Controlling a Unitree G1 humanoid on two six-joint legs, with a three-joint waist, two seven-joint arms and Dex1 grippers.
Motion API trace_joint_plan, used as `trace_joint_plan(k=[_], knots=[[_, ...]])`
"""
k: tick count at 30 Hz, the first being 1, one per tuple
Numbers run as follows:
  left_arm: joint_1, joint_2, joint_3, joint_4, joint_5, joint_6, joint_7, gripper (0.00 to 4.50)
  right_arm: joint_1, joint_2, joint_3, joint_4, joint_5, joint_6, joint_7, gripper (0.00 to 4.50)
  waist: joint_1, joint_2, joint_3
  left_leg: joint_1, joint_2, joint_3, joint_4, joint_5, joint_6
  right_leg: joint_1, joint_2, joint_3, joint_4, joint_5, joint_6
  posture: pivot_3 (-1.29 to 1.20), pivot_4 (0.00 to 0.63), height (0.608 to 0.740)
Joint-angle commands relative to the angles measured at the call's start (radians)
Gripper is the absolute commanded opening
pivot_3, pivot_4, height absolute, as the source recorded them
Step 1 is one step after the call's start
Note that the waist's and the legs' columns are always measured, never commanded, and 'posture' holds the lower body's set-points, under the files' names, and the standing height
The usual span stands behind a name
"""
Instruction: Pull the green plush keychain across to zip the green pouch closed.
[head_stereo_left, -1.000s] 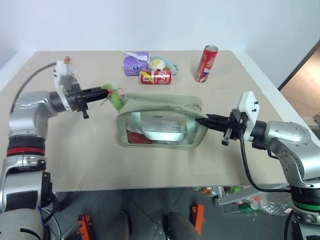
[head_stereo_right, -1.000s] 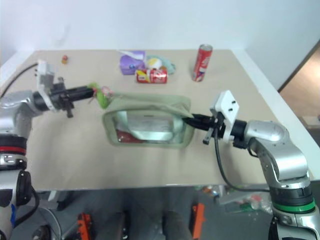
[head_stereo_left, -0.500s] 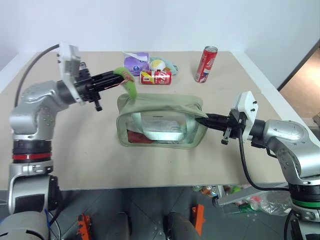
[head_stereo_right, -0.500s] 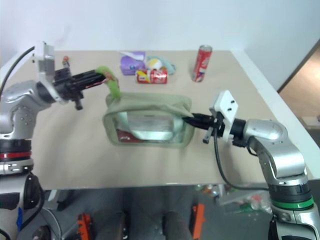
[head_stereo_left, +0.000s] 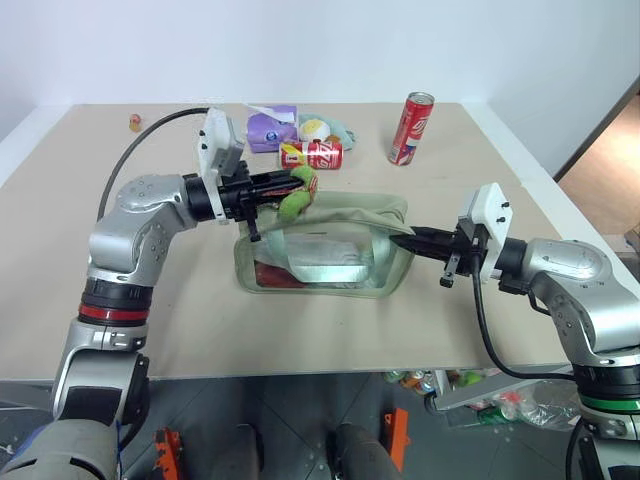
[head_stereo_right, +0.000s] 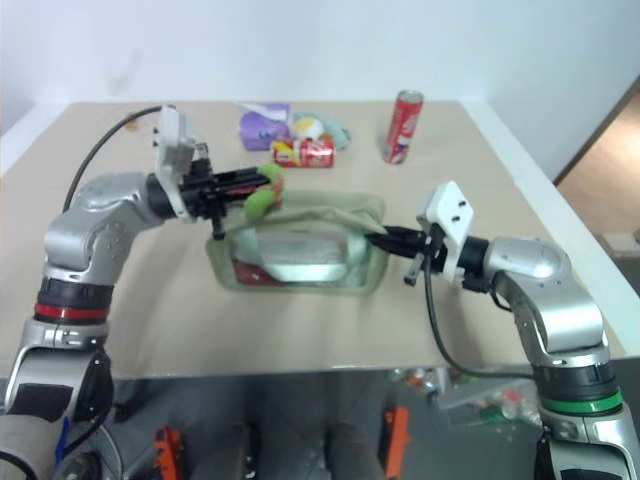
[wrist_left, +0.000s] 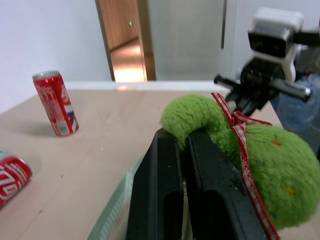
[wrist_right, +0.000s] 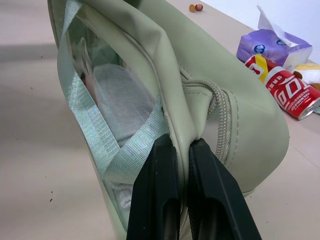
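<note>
Lying near the middle of the beige surface (head_stereo_left: 180, 300), the green pouch (head_stereo_left: 330, 245) shows its clear side panel toward the robot, and a pale green strap (head_stereo_left: 320, 268) hangs across this panel. Something red is visible inside, at the lower corner on the robot's left.

The left claw (head_stereo_left: 283, 184) is clenched on the green plush keychain (head_stereo_left: 298, 195). It holds the charm just above the pouch's top edge, close to the left end of the pouch. In the left wrist view the two black fingers (wrist_left: 165, 190) are pressed together on the fuzzy lime-green plush, and a red ribbon (wrist_left: 240, 125) with white dots goes around it.

The right claw (head_stereo_left: 400, 240) is clenched on the right end of the pouch. In the right wrist view its fingers (wrist_right: 160, 200) pinch the folded fabric just beside the end of the zipper (wrist_right: 220, 115).

At the far side of the surface a red soda can (head_stereo_left: 412, 128) stands upright. A second red can (head_stereo_left: 311, 154) lies on its side, just in front of a purple tissue packet (head_stereo_left: 271, 128) and a pastel plush toy (head_stereo_left: 322, 127). A small orange thing (head_stereo_left: 134, 122) sits near the far left corner, too small to identify.
</note>
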Motion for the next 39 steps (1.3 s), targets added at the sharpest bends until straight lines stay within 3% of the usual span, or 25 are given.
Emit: trace_joint_plan(k=[1, 11, 23, 33, 39], knots=[[-0.039, 0.028, -0.014, -0.026, 0.012, 0.018, -0.025, 0.05, -0.009, -0.003, -0.008, -0.025, 0.002, -0.003, -0.007, 0.00, 0.000, 0.000, 0.000, 0.000, 0.000, 0.000, 0.000, 0.000, 0.000, 0.000, 0.000, 0.000, 0.000, 0.000, 0.000, 0.00, 0.150, 0.740], [-0.087, 0.079, -0.042, 0.019, 0.071, -0.037, -0.103, 3.33, -0.015, 0.006, -0.002, -0.031, 0.003, 0.003, -0.012, 0.00, 0.000, 0.000, 0.000, 0.000, 0.000, 0.000, 0.000, 0.000, 0.000, 0.000, 0.000, 0.000, 0.000, 0.000, 0.000, 0.00, 0.150, 0.740], [-0.134, 0.135, 0.022, 0.014, 0.047, -0.012, -0.111, 3.33, -0.014, 0.009, 0.002, -0.023, 0.000, -0.007, -0.003, 0.00, -0.001, 0.000, 0.000, 0.000, 0.001, 0.001, 0.000, 0.000, 0.000, 0.000, 0.001, 0.001, 0.000, 0.000, 0.000, 0.00, 0.150, 0.740], [-0.040, 0.222, 0.146, -0.144, -0.071, 0.156, -0.030, 3.33, -0.014, 0.004, 0.004, -0.014, 0.000, -0.012, 0.014, 0.00, -0.001, 0.000, 0.000, 0.000, 0.002, 0.001, 0.000, 0.000, 0.000, -0.001, 0.002, 0.001, 0.000, 0.000, 0.000, 0.00, 0.150, 0.740], [0.110, 0.267, 0.261, -0.226, -0.104, 0.195, 0.067, 3.33, -0.018, 0.003, 0.005, -0.006, 0.000, -0.017, 0.026, 0.00, -0.002, 0.000, 0.000, 0.001, 0.003, 0.002, 0.000, 0.000, 0.000, -0.001, 0.002, 0.001, 0.000, 0.000, -0.001, 0.00, 0.150, 0.740]])
